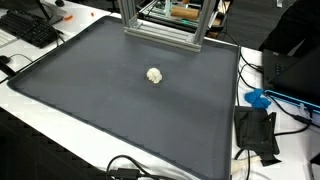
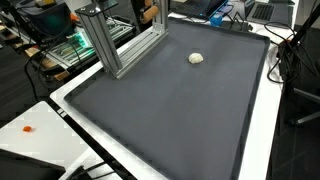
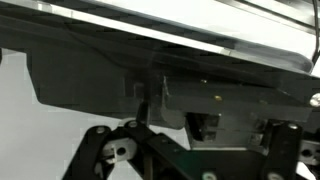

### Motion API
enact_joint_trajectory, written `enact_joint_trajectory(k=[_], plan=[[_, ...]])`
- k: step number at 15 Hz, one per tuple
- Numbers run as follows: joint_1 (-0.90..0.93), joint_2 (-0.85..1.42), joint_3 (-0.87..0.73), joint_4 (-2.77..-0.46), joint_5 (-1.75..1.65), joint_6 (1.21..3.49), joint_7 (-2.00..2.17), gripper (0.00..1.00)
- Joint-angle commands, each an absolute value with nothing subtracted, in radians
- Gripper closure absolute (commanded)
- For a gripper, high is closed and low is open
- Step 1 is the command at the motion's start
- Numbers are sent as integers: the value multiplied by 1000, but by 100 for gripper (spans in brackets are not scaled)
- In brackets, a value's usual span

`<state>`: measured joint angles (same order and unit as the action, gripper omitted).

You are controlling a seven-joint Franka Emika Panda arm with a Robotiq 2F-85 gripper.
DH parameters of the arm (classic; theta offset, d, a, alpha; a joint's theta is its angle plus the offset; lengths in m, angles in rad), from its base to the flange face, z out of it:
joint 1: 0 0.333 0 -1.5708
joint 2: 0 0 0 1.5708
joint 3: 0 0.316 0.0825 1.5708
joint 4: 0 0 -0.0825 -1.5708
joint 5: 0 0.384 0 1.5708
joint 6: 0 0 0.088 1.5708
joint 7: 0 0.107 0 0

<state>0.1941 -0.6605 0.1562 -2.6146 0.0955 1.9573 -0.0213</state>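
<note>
A small whitish crumpled lump [image 1: 154, 75] lies alone on a large dark grey mat [image 1: 90, 100]; both also show in an exterior view, the lump [image 2: 196, 58] near the mat's [image 2: 180, 115] far side. The arm shows in neither exterior view. In the wrist view only the gripper's [image 3: 195, 162] dark linkages show along the bottom, spread wide apart with nothing between them. Beyond them are dark blurred shapes and a pale band. The lump is not in the wrist view.
An aluminium frame [image 1: 160, 30] stands at the mat's edge, also in an exterior view [image 2: 120, 40]. A keyboard [image 1: 30, 28], a blue object [image 1: 258, 98], a black box [image 1: 256, 132] and cables lie on the white table around the mat.
</note>
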Motion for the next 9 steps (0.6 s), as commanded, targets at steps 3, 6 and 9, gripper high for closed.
enact_joint_trajectory(k=[3, 6, 9], plan=[[195, -665, 139, -2620, 74, 1914, -50, 51], [202, -666, 138, -2614, 76, 1905, -53, 69], [203, -664, 136, -2613, 77, 1903, -56, 69]])
